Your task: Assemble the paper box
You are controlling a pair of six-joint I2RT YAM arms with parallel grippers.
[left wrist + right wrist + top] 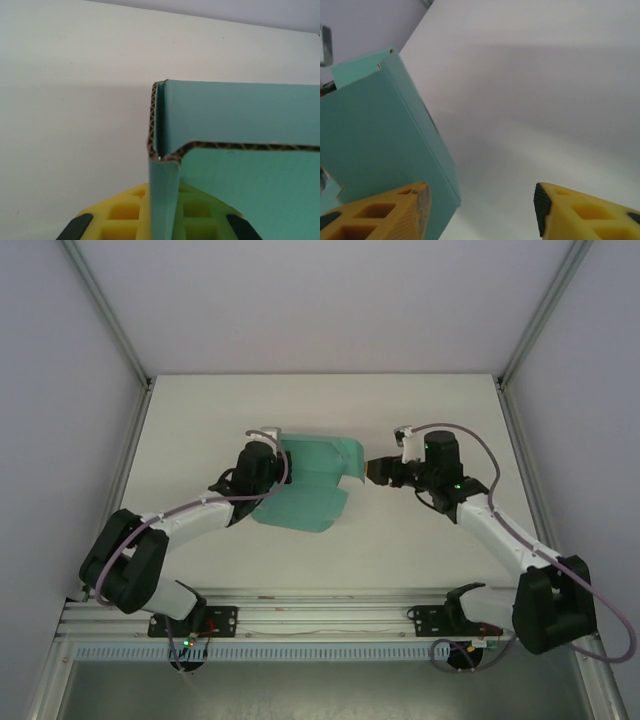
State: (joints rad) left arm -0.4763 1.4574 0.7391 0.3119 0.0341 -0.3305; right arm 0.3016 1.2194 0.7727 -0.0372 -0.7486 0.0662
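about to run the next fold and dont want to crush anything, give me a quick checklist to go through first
1. Left gripper clamped on the paper box: ok, a flap runs between its fingers.
2. Right gripper open: ok, fingers apart, nothing between them.
3. Right gripper lined up on the box edge: not ok, the panel lies outside one finger, not in the gap.
4. Box closed: not ok, more than one wall stands folded up but a panel lies spread open.
5. Box resting flat on the table: cannot tell.
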